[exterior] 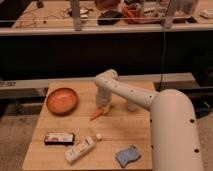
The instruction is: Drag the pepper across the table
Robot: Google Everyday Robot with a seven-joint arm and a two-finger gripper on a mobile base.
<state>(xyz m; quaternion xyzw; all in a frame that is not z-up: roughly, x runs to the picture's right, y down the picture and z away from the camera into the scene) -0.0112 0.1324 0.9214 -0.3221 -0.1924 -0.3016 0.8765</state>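
Note:
An orange pepper (96,114) lies on the wooden table (125,131) near its middle, long and thin, pointing down-left. My gripper (103,106) hangs from the white arm (150,105) and sits right at the pepper's upper right end, touching or almost touching it. The arm reaches in from the right over the table.
An orange bowl (62,100) stands at the table's back left. A dark snack packet (59,138) and a white bottle (81,148) lie near the front left edge. A blue sponge (128,156) lies at the front. A small white cup (132,105) stands behind the arm.

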